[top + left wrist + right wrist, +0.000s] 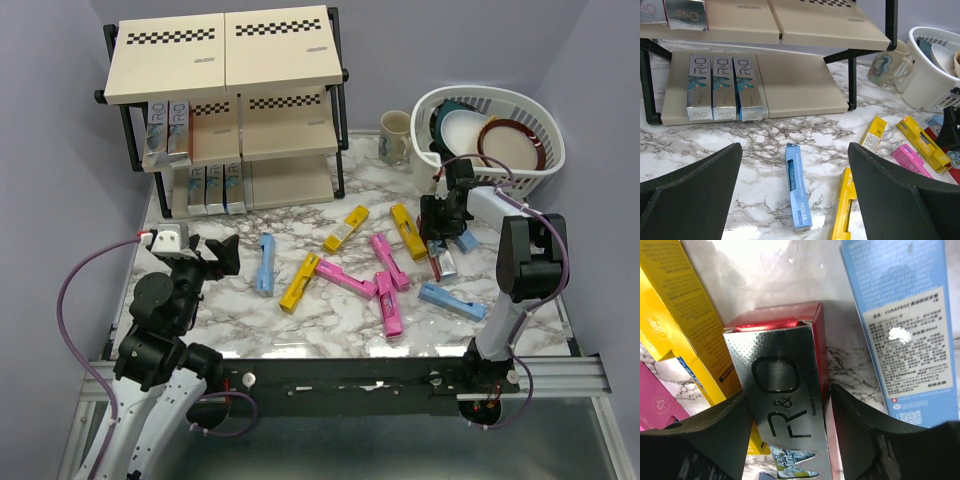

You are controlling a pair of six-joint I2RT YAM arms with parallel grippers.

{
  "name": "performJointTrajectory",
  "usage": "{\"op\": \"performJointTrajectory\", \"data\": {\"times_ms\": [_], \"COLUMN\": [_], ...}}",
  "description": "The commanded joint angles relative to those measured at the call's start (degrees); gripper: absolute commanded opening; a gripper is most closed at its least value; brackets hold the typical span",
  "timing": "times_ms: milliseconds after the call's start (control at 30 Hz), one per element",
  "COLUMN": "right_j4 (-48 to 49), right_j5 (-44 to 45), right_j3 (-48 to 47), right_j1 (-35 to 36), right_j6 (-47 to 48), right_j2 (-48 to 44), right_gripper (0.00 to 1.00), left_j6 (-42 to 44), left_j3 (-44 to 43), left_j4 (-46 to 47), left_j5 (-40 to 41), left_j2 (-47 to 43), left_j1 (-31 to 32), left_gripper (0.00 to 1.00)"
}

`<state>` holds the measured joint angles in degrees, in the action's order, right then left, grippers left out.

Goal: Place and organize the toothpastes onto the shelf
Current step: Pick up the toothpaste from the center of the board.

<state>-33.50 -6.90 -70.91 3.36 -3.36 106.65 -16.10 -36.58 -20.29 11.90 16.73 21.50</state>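
Observation:
Several toothpastes lie loose on the marble table: yellow (300,282), pink (345,277) and light blue (451,300) cartons. My right gripper (437,245) points down onto a silver carton (780,370) with red sides (790,315). In the right wrist view this gripper (788,392) has one finger against the silver carton's left side and the other at its red right side. My left gripper (795,145) is held open and level, high over the table to the left of a light blue carton (797,190), not touching it. The shelf (225,50) stands at the back left, with silver-blue cartons (725,85) upright on its bottom tier and two (167,128) on the middle tier.
A white dish basket (545,150) with plates stands at the back right, and a mug (395,135) sits beside it. A light blue carton (905,325) and a yellow one (680,315) lie close on either side of the right gripper.

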Motion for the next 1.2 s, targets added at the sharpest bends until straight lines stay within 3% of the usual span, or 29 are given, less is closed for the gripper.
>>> {"op": "performJointTrajectory", "data": {"times_ms": [0, 233, 467, 833, 1000, 1133, 1167], "right_j4": [-4.3, -7.11, -3.86, -4.74, -6.23, -7.46, -7.64], "right_j5": [1.8, 0.13, 1.97, 3.82, 2.68, 1.19, 0.75], "right_j3": [-0.45, -1.42, 0.86, 3.5, 3.68, 4.03, 4.29], "right_j1": [-0.1, 0.34, 0.6, 0.6, 0.6, 0.6, 0.6], "right_j6": [-0.34, -0.86, -3.84, -10.09, -11.85, -13.17, -13.6], "right_j2": [1.81, 2.86, -1.43, -11.28, -15.76, -19.46, -20.77], "right_gripper": [0.69, 0.62, 0.53, 0.5, 0.51, 0.52, 0.52], "left_j6": [0.28, 0.28, 0.28, -8.94, -12.73, -12.91, -12.3], "left_j3": [0.72, 0.72, 0.63, -2.97, -2.8, -3.32, -3.32], "left_j4": [-0.18, -0.27, -0.01, 4.9, 10.71, 17.45, 18.96], "left_j5": [-1.53, -1.79, -4.16, -18.14, -12.88, 1.93, 4.33], "left_j2": [0.84, 1.55, 3.22, 12.79, 18.32, 23.95, 25.35], "left_j1": [0.04, 0.04, 0.04, 1.44, 10.13, 22.51, 28.11], "left_gripper": [0.99, 0.99, 0.99, 0.99, 0.99, 0.99, 0.99]}}
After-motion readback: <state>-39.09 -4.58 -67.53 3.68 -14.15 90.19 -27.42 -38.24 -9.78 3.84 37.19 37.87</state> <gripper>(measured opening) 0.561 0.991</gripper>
